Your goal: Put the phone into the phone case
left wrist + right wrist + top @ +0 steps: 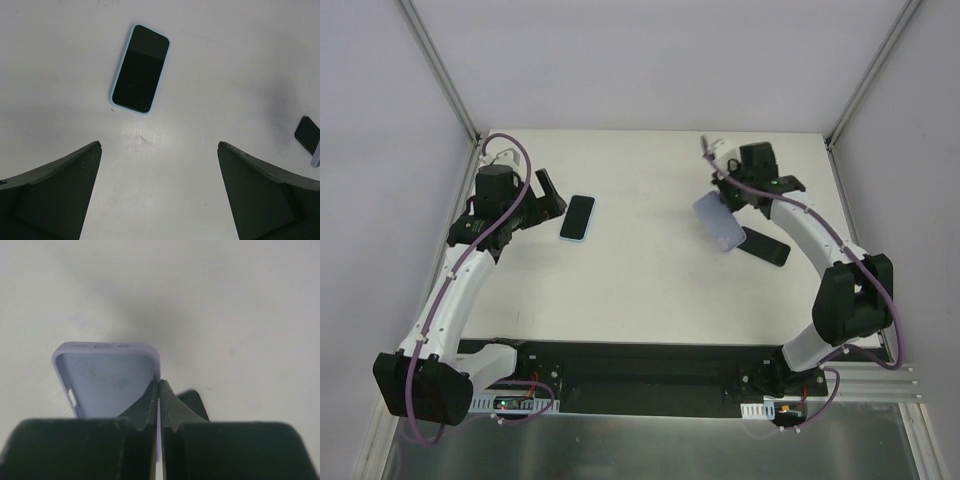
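While the right gripper (159, 386) clamps the phone case (100, 377), the phone (767, 246) lies just beside.

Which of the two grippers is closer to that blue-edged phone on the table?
Left. The left gripper is open just beside the phone, not touching it. The right gripper is far across the table, shut on the lilac case.

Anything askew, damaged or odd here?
Only the lilac phone case: the right hand pinches one side wall, holding it tilted. The blue-edged phone and the dark phone lie flat; nothing looks broken.
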`<action>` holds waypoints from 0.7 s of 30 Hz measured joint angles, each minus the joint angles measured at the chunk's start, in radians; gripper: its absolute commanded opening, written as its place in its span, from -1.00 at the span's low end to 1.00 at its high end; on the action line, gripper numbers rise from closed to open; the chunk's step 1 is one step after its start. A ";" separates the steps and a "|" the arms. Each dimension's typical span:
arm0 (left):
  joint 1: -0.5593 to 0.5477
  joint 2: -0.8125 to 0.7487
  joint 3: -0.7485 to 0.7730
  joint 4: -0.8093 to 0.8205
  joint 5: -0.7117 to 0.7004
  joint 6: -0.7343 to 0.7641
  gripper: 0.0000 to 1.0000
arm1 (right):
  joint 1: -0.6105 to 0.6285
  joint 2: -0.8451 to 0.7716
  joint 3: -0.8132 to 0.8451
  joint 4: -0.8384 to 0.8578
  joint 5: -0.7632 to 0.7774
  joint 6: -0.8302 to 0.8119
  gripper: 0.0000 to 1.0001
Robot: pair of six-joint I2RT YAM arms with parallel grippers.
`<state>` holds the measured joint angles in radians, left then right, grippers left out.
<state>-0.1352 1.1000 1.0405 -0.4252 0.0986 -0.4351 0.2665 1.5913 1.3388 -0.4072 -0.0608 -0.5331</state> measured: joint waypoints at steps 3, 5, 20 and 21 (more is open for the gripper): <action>0.008 -0.015 0.000 -0.009 -0.052 -0.009 0.98 | 0.112 -0.010 -0.087 0.015 -0.186 -0.300 -0.97; 0.019 -0.008 0.000 -0.014 -0.057 -0.020 0.98 | 0.172 -0.001 -0.093 -0.012 -0.281 -0.467 -0.97; 0.093 0.094 0.000 -0.026 0.061 -0.060 0.98 | 0.513 0.162 0.005 -0.167 -0.312 -1.096 -0.53; 0.093 0.094 0.000 -0.026 0.069 -0.058 0.98 | 0.520 0.166 0.005 -0.168 -0.307 -1.104 -0.33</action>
<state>-0.0422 1.1942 1.0405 -0.4507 0.1680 -0.4934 0.7864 1.7573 1.3437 -0.5755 -0.3683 -1.6375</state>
